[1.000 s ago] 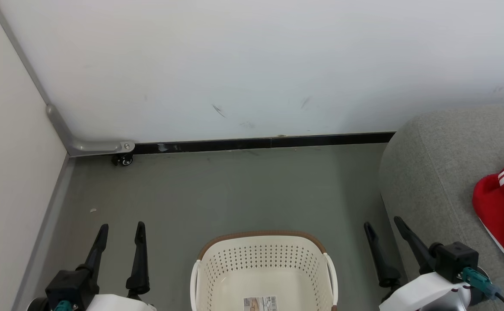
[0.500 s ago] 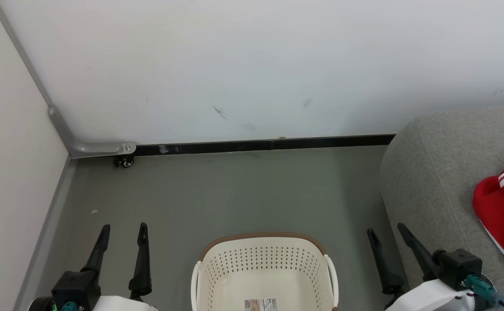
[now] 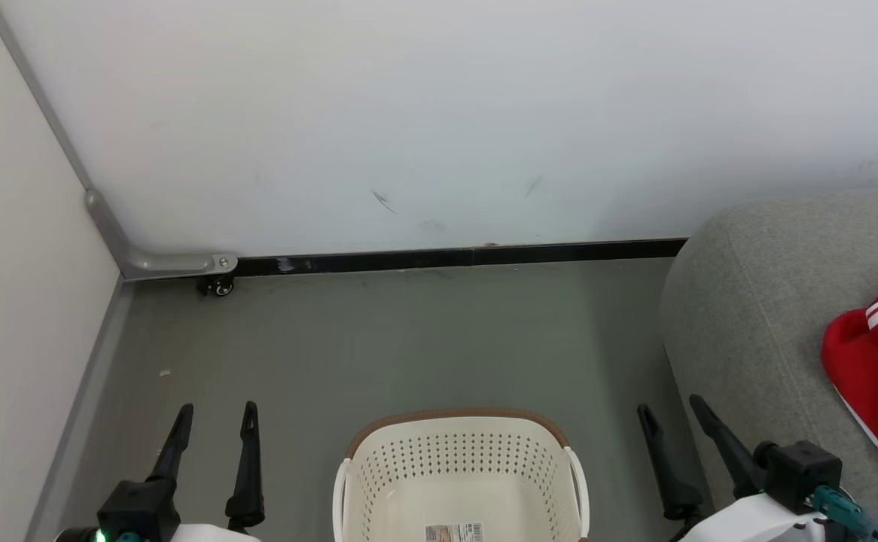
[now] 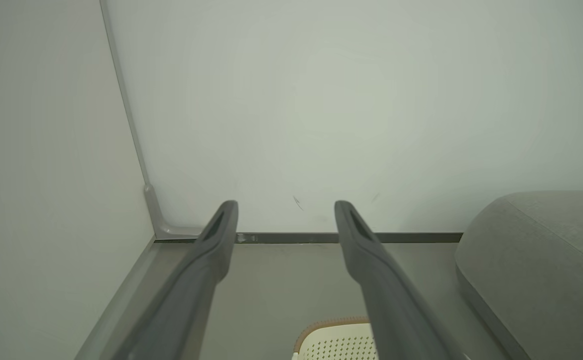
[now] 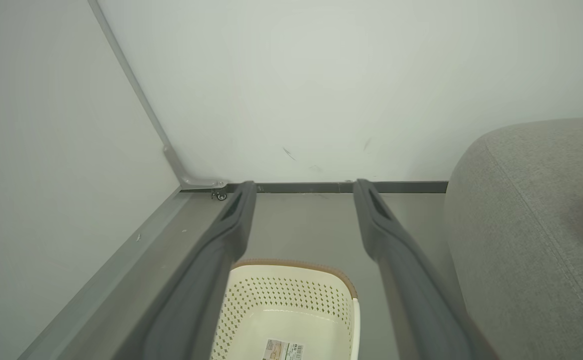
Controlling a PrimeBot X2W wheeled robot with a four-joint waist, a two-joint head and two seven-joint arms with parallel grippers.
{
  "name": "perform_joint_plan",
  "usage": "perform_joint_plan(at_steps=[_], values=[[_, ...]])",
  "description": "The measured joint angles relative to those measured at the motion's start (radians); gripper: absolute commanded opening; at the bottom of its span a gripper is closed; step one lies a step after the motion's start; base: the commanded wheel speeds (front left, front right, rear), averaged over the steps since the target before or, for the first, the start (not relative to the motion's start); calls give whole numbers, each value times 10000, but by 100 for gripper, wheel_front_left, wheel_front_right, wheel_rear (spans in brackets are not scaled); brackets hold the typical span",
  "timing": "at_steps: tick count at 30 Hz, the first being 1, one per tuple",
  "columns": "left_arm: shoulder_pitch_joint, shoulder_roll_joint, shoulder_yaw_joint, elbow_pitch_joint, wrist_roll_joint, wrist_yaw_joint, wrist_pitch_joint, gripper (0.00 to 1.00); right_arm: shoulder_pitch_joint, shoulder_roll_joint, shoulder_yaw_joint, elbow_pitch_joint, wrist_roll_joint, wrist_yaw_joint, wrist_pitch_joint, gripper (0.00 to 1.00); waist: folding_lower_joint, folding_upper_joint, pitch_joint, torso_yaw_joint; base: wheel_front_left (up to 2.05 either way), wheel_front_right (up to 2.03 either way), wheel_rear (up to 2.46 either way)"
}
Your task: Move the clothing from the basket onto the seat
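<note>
Red clothing is lying on seat; basket is standing beside it.
Flanking basket, left gripper and right gripper are hovering, fingers spread wide.

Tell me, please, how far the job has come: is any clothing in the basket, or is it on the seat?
Done: the red clothing lies on the grey seat, and the basket floor in view carries a barcode sticker but no garment. In hand: nothing; the left end effector and the right end effector are open and empty. Left: probably nothing, though the basket's near end is cut off.
</note>
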Motion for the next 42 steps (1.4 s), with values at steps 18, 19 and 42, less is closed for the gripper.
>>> perform_joint_plan(at_steps=[18, 19, 42], values=[[89, -153, 69, 84, 82, 88, 0, 100, 38, 2, 13, -190, 127, 0, 88, 100, 0, 0, 21, -14, 0, 0, 0], [89, -159, 79, 88, 84, 90, 0, 100, 40, 2, 13, -196, 127, 0, 92, 100, 0, -1, 24, -15, 0, 0, 0], [387, -627, 349, 556, -2052, -299, 387, 0, 545, 48, 54, 151, 2332, -15, 157, 0, 4, 0, 101, -9, 0, 0, 0]])
